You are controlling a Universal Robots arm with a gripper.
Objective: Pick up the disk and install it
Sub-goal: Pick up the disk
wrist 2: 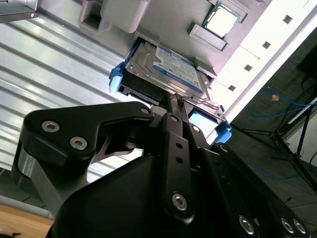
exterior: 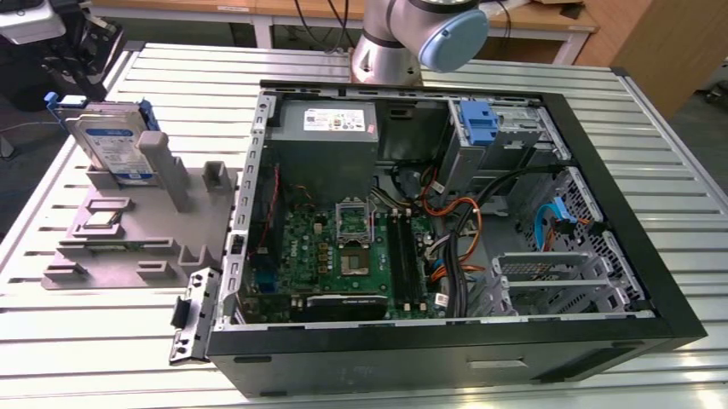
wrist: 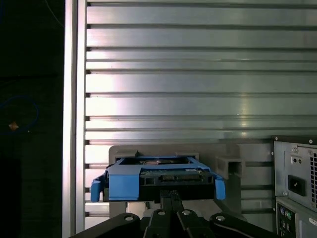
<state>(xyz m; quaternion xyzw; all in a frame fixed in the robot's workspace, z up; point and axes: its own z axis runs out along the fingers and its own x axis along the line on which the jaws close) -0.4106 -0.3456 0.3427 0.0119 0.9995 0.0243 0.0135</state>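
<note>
The disk [exterior: 114,143] is a silver-grey drive with a blue-and-white label in a blue carrier. It stands on edge in a slot of the grey fixture [exterior: 125,247], at the exterior view's left. My gripper [exterior: 82,85] hangs just above its upper edge. In both wrist views the two black fingers lie pressed together, shut. In the second wrist view the gripper [wrist 2: 174,101] has its tips at the rim of the disk [wrist 2: 171,64]. In the first wrist view the gripper [wrist: 168,194] sits right against the carrier edge of the disk [wrist: 158,177]. Whether the tips touch it, I cannot tell.
An open computer case [exterior: 671,315] lies on the slatted metal table [exterior: 136,358], to the right of the fixture in the exterior view. Inside are a grey power supply [exterior: 327,119], a motherboard [exterior: 341,256], cables and a blue bracket [exterior: 482,128] in the drive bay. A processor chip [wrist 2: 221,20] rests on the fixture.
</note>
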